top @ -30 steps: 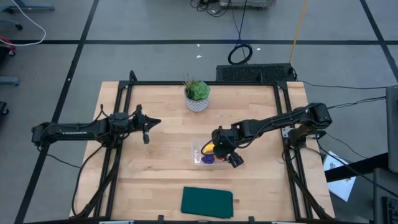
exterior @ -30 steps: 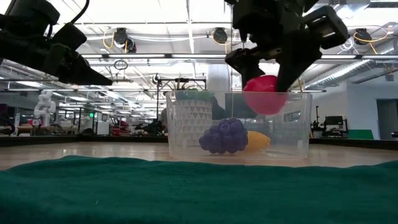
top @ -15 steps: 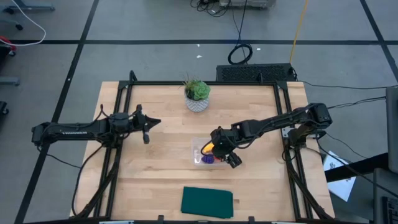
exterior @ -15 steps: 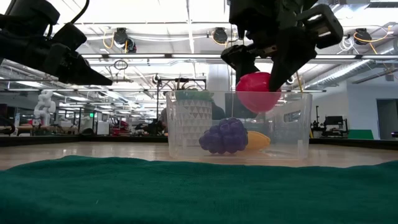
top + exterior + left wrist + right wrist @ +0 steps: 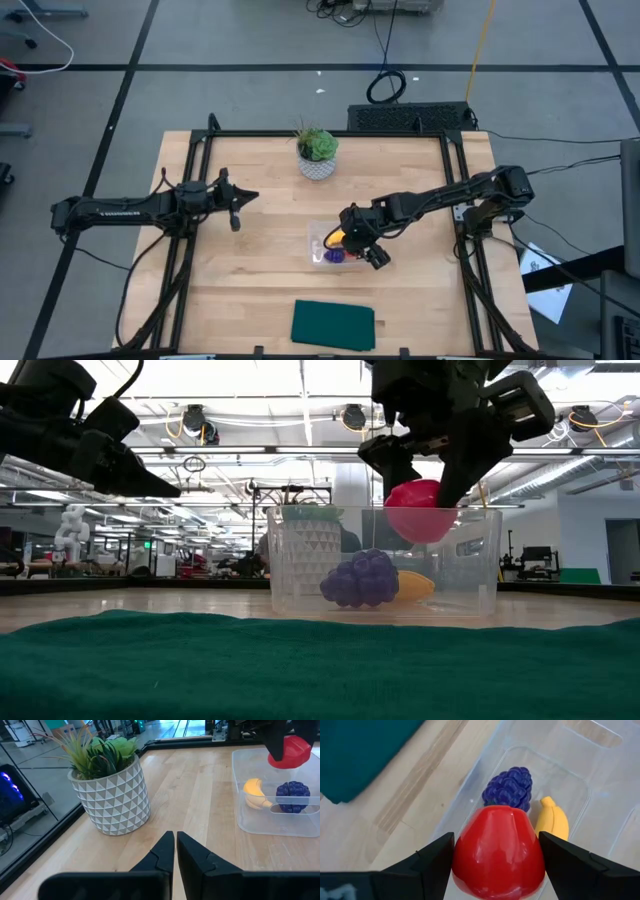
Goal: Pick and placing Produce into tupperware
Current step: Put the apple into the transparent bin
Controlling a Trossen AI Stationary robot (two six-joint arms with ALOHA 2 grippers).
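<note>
The right gripper (image 5: 428,495) clamps the red fruit (image 5: 498,851) between its fingers, holding it partly below the rim of the tupperware (image 5: 480,575) at mid-table (image 5: 260,270). Below it, inside, lie the purple grapes (image 5: 360,580) and the banana (image 5: 412,586) side by side. The left gripper (image 5: 175,851), shut and empty, waits well left, near the potted plant (image 5: 111,785).
</note>
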